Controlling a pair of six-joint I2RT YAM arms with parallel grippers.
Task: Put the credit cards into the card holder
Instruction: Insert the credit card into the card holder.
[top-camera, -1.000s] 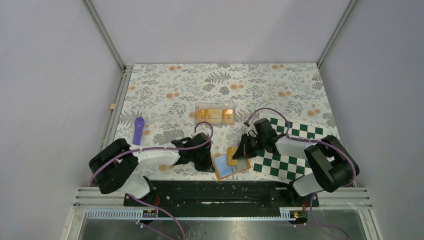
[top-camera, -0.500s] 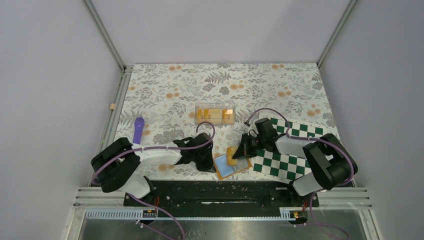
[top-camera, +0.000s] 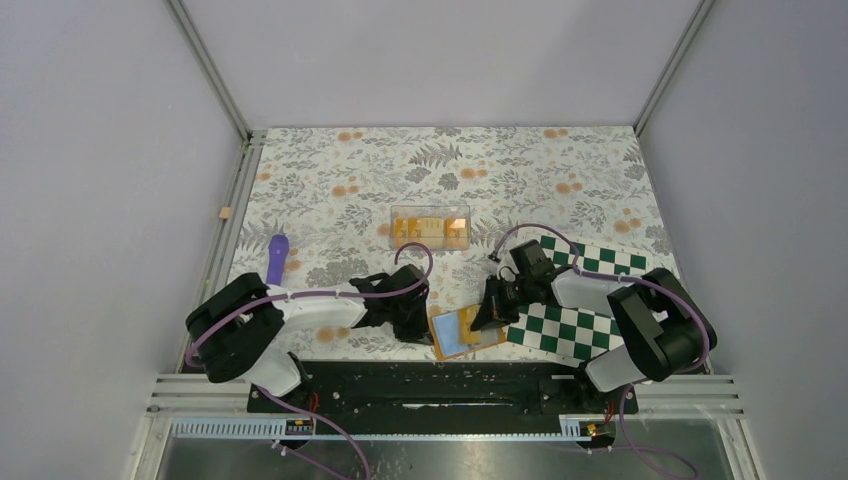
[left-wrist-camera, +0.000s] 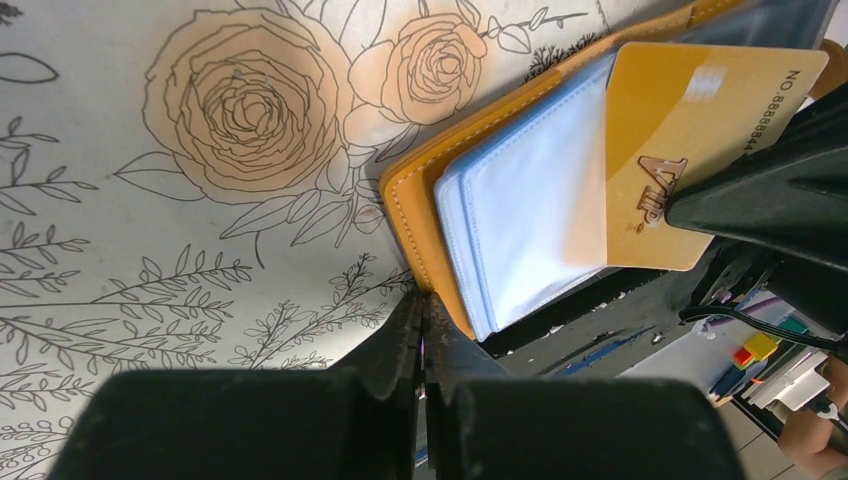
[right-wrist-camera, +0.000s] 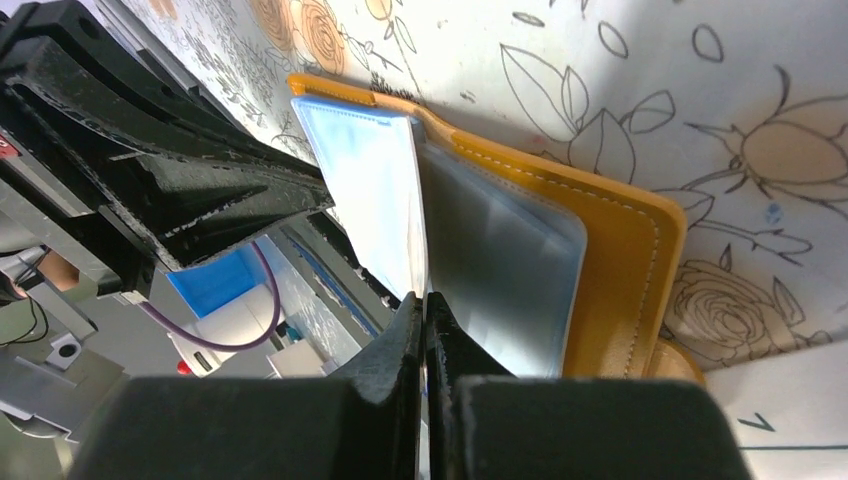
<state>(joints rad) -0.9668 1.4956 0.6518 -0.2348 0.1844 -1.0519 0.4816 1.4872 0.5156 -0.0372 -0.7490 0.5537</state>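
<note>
top: overhead, far | wrists: low, close — both on card holder (left-wrist-camera: 520, 230)

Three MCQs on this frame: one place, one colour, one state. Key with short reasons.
1. Where on the floral-patterned table does the open orange folding wallet lie? A) far edge B) near edge, centre C) left rear corner
2. Its inner pockets are: A) light blue B) red C) black
3. The left gripper's jaws are: A) wide open B) out of view C) shut
Key: 1 B, the top view shows it at the near edge; 2 A, both wrist views show pale blue sleeves; 3 C, the left wrist view shows them pressed together.
</note>
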